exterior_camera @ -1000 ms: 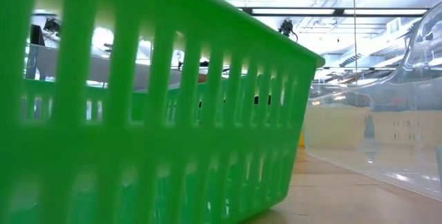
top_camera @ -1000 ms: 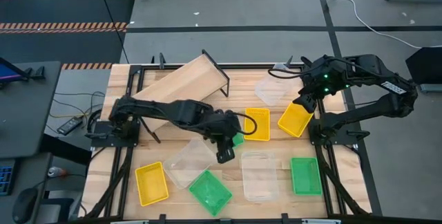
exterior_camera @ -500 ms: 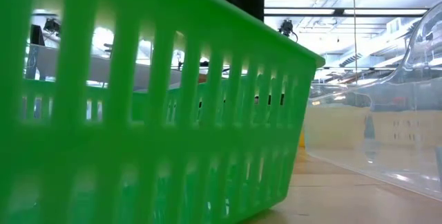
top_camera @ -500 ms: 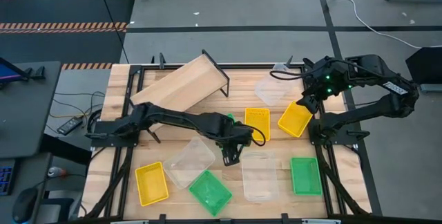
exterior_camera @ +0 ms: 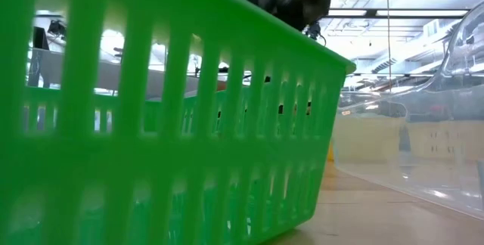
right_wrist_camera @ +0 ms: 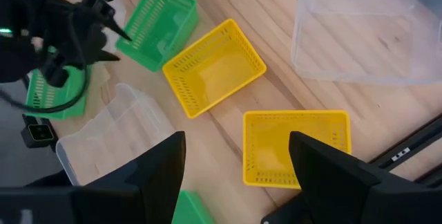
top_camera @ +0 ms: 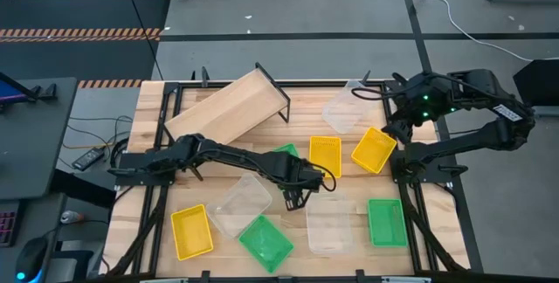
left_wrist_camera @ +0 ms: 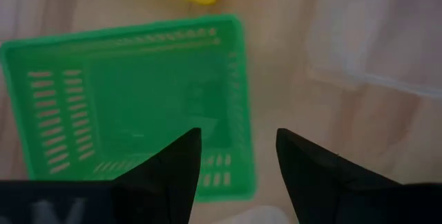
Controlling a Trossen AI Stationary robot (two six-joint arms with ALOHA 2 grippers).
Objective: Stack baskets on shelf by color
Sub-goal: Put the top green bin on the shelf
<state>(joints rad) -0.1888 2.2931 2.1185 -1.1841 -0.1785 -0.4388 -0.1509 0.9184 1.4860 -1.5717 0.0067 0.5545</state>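
The left hand [top_camera: 294,201] was over the edge of the green basket [top_camera: 284,155] — mid-tabletop, nothing yet on the shelf [top_camera: 229,106] — fingers spread, empty; the right hand [top_camera: 390,128] hovered open above a yellow basket [top_camera: 373,150].

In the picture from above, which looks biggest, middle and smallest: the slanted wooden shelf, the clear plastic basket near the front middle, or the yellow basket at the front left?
1. Slanted plywood shelf, clearly the largest.
2. Clear plastic basket near the front middle.
3. Yellow plastic basket at the front left, clearly smaller than the clear one.
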